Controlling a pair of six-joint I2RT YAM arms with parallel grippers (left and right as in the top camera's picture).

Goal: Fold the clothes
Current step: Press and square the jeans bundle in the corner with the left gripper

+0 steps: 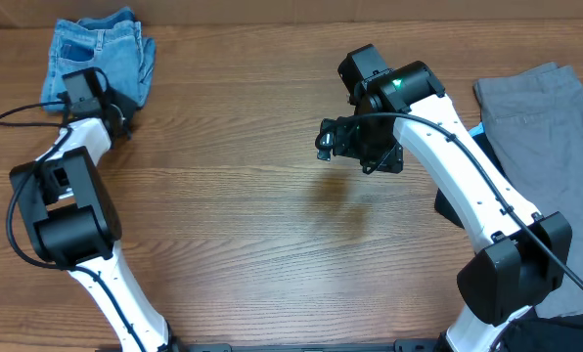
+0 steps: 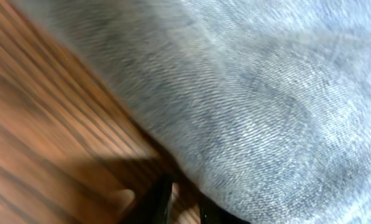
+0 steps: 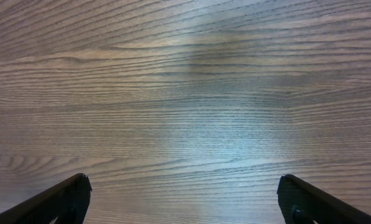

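My fingers (image 2: 154, 202) are black. Jeans (image 2: 266, 93): pale blue, fine diagonal twill. Table (image 2: 42, 124): warm brown, streaked woodgrain. Cloth (image 1: 541, 117): plain grey.

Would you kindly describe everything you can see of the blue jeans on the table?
The jeans are light blue, faded denim with a visible twill weave, folded into a rumpled bundle at the far left of the wooden table. The left gripper sits at their near edge; any grip is unclear.

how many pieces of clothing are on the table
2 clearly: folded jeans at the far left corner, and a grey garment at the right edge. A dark patch under the right arm may be a third, partly hidden.
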